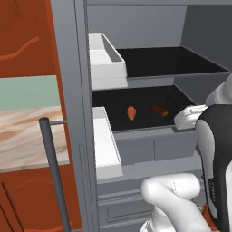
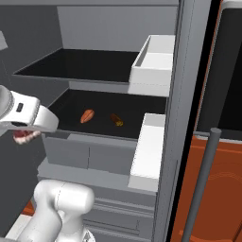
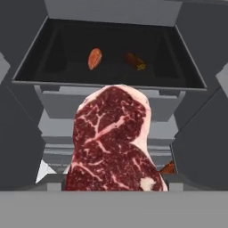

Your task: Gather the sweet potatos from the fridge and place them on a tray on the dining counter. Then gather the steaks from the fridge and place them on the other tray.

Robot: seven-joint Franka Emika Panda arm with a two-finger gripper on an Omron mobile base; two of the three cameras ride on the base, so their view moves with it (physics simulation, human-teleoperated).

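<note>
The fridge (image 1: pixel 72 90) stands open in front of me. A steak (image 3: pixel 113 142), dark red with pale marbling, hangs close before the hand camera, and a pink bit of the steak (image 2: pixel 21 136) shows under the hand. My gripper (image 2: pixel 26 130) is shut on it, in front of the lower shelf's middle; its fingertips are hidden. On that dark shelf lies an orange-red sweet potato (image 1: pixel 131 112) (image 2: pixel 87 116) (image 3: pixel 95 58). To its right rests a darker brown-orange lump (image 1: pixel 159 110) (image 2: pixel 116 119) (image 3: pixel 135 61). The trays are out of view.
White door bins (image 1: pixel 106 61) (image 2: pixel 153 61) jut from both open doors beside the shelves. Long dark bar handles (image 1: pixel 54 172) (image 2: pixel 203 184) stand near the base. Grey drawers (image 1: pixel 149 149) sit below the shelf. A marbled counter top (image 1: pixel 27 133) lies left of the fridge.
</note>
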